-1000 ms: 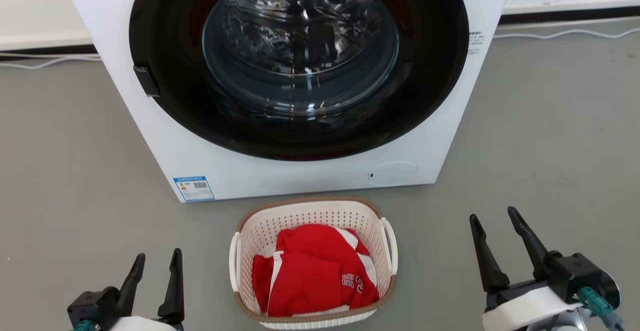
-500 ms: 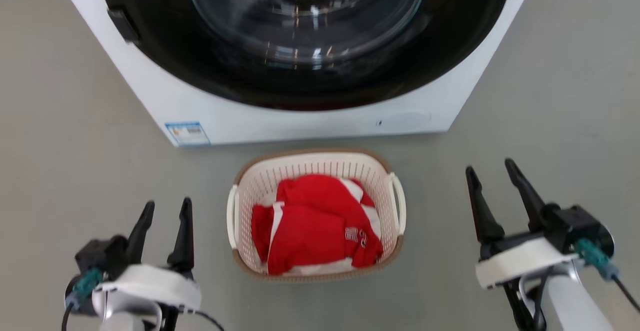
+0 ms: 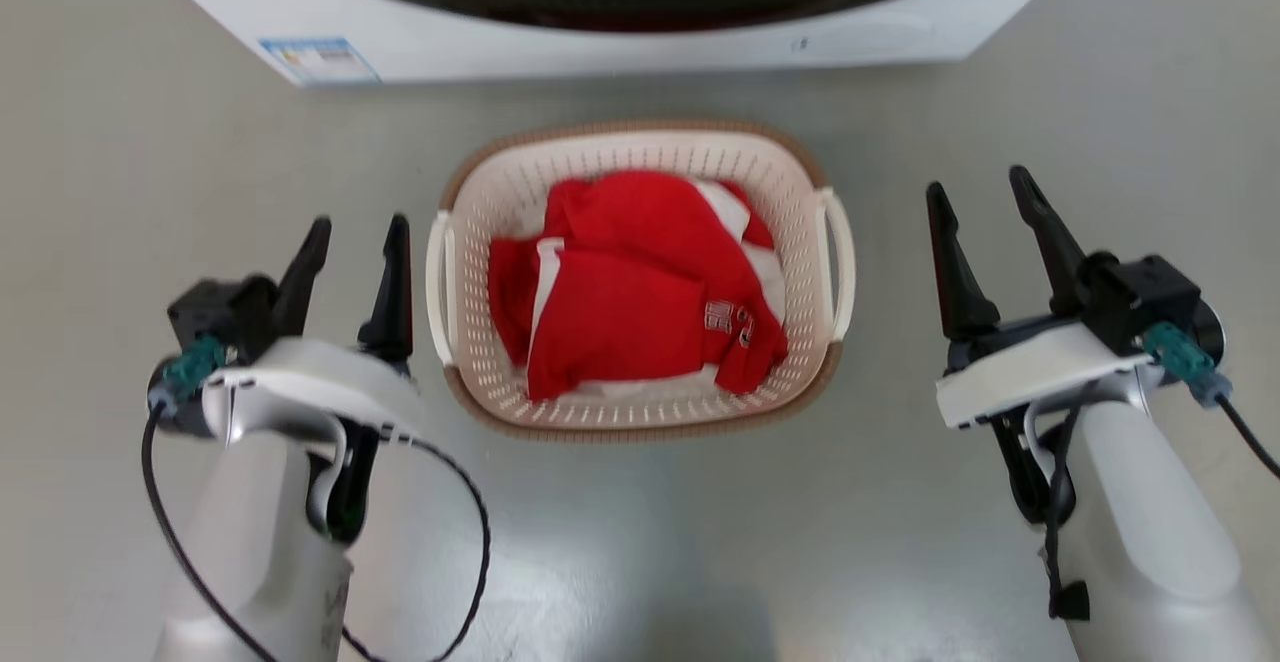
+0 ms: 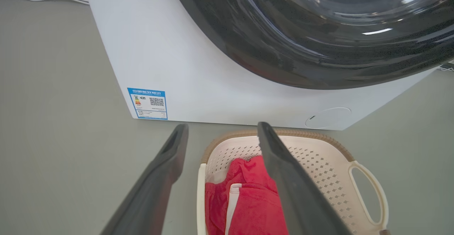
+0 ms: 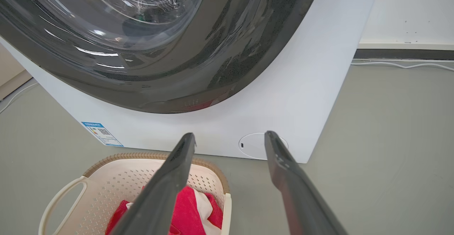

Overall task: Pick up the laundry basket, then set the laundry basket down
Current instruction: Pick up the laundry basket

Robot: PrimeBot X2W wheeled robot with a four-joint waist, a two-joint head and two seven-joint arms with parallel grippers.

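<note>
Two claws flank the laundry basket (image 3: pixel 640 128), and you can see that both are released, fingers spread with nothing between them. The left claw (image 3: pixel 358 230) sits just beside the basket's left loop handle (image 3: pixel 436 272). The right claw (image 3: pixel 978 187) stands farther off from the right loop handle (image 3: pixel 843 262). Both sets of fingers point toward the far side of the basket, where the washing machine (image 3: pixel 600 37) stands close to its far rim. The basket rests upright on the grey floor (image 3: pixel 640 542), mouth up. Its longer axis seems to run from handle to handle, parallel with the machine's front. Inside it you have a red garment (image 3: pixel 630 292) with white trim, lying crumpled.
</note>
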